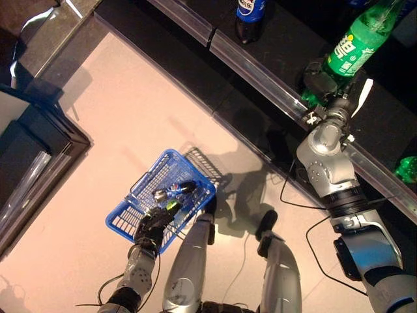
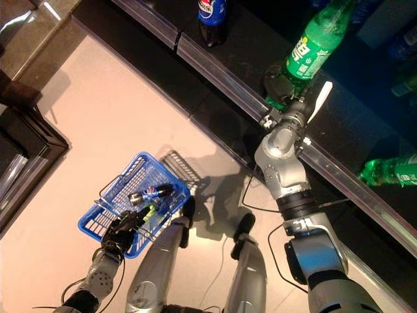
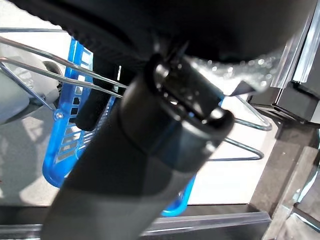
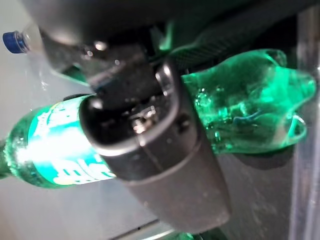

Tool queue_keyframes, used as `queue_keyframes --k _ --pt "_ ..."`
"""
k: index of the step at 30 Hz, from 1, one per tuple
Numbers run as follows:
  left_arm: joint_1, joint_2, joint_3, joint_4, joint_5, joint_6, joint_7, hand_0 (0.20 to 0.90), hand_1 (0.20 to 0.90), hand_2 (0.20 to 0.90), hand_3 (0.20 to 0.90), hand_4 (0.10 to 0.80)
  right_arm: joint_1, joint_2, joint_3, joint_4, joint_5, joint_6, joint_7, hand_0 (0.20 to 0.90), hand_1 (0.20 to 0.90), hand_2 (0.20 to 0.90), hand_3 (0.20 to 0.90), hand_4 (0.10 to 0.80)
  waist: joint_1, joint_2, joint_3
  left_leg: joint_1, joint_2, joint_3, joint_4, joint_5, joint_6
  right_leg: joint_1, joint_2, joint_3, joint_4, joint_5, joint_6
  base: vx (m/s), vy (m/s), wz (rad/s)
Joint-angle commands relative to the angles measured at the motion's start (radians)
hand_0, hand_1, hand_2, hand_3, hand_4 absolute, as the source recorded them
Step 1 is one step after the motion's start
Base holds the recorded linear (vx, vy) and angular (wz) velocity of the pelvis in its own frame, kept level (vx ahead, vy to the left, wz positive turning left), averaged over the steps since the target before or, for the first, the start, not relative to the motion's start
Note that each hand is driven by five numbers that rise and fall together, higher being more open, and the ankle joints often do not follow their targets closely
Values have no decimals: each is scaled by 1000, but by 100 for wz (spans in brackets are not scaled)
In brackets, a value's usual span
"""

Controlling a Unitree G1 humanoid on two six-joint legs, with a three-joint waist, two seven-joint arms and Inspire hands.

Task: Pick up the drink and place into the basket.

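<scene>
Green bottle (image 1: 355,42) at shelf edge (image 1: 273,85)

Pale beige floor (image 1: 130,111) beside a dark shelf (image 1: 260,45) (metal-edged); dark cabinet (image 1: 32,150) at left.

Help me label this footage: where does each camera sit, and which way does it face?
Left eye view: on the head, looking down at the blue basket, left hand on its handle.
Right eye view: beside it, same scene; right hand grips the green bottle.
Left wrist view: along the left hand at the basket's wire handle.
Right wrist view: along the right hand, closed on the bottle.
Both wrist views repeat what the eyes show.
</scene>
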Motion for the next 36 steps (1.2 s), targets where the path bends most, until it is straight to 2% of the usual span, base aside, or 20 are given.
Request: queue_keyframes --k 1,4,9,15,23,29,36 --pt "108 -5 -10 -246 3 -104 -110 300 300 300 200 100 -11 -81 -32 -324 -163 -110 89 300 300 300 200 100 -12 41 -22 111 -49 -99 1 -79 15 105 36 -76 104 -106 -43 -56 -42 1" --pt "123 -14 6 -284 25 -112 -105 300 300 300 200 100 77 -52 -30 -432 -220 -104 157 300 300 300 200 100 -26 32 -22 170 -44 -99 -7 -84 6 166 43 -78 100 -119 -51 -27 -44 0" --pt "148 -23 37 -314 41 -107 -119 300 300 300 200 100 210 -45 -24 -577 -218 -111 259 300 300 300 200 100 -49 20 -29 284 -25 -89 -48 -79 -17 279 58 -78 71 -135 -59 -21 -49 6" --pt "197 -37 66 -340 68 -95 -124 300 300 300 200 100 366 -32 14 -690 -161 -118 407 300 300 300 200 100 -76 1 -129 375 6 -71 -125 -57 -45 376 85 -66 -17 -131 -59 23 -30 -6" --pt "245 -22 76 -462 79 -64 -124 300 300 300 200 100 489 -28 105 -756 -68 -87 545 300 300 300 200 100 -73 -5 -231 441 19 -67 -190 -27 -68 461 104 -59 -103 -119 -52 44 -16 -3" --pt "267 -2 63 -581 69 -24 -158 300 300 300 200 100 482 -10 194 -753 -50 -56 571 300 300 300 200 100 -42 0 -260 453 19 -88 -212 -12 -73 487 107 -79 -128 -113 -54 7 -22 8" --pt "282 40 35 -774 43 30 -185 300 300 300 200 100 462 9 283 -724 -34 -30 511 300 300 300 200 100 4 8 -259 457 7 -134 -224 3 -76 509 97 -118 -145 -106 -52 -15 -22 21"
